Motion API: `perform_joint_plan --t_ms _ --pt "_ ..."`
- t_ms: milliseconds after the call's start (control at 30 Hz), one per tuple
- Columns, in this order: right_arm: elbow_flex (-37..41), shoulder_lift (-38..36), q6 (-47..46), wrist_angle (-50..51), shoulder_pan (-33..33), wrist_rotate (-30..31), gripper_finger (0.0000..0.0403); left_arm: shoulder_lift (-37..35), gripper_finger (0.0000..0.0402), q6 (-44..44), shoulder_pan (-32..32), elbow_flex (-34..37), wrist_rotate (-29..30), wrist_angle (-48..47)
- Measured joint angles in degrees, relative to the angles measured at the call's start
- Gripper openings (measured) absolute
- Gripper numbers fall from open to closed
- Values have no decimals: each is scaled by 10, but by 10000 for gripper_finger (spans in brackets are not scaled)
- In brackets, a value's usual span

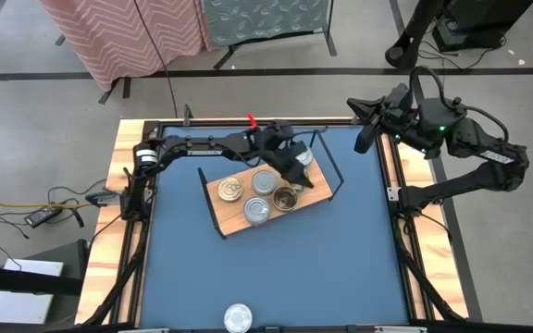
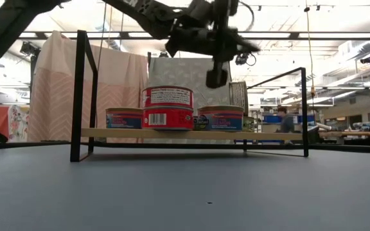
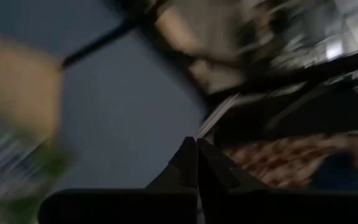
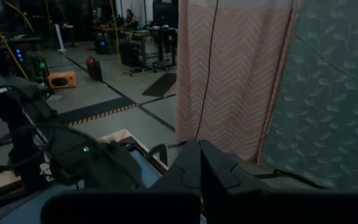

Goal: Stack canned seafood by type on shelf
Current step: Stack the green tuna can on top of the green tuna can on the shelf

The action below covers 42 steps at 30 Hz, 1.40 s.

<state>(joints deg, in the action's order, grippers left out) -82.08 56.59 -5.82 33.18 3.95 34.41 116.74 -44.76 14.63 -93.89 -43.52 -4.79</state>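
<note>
left arm: stretched from the left edge of the surface toward its middle, wrist bent down | left claw (image 1: 296,169): raised, fingers (image 3: 188,163) pressed together, nothing between them | right arm: folded at the far right corner, elbow out past the edge | right claw (image 1: 363,120): aloft, fingers (image 4: 197,163) closed, empty

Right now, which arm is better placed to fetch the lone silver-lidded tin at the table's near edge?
Probably the left: the left gripper hangs over the light-wood shelf, nearer the silver-lidded tin. The right gripper waits at the far right corner.
</note>
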Motion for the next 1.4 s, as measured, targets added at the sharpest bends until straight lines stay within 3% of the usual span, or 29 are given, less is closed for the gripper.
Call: perform_joint_plan --t_ms 133,267,700,1400 --pt "0 -10 -1 4 0 0 2 22 1 109 0 -42 20 -173" --pt "0 -21 -5 10 -1 0 2 17 1 165 5 -80 50 -227" --pt "0 -22 -2 11 -1 0 2 18 0 194 18 -111 137 -241" --pt "0 -22 -7 10 -3 -17 2 17 0 222 29 -111 167 -295"
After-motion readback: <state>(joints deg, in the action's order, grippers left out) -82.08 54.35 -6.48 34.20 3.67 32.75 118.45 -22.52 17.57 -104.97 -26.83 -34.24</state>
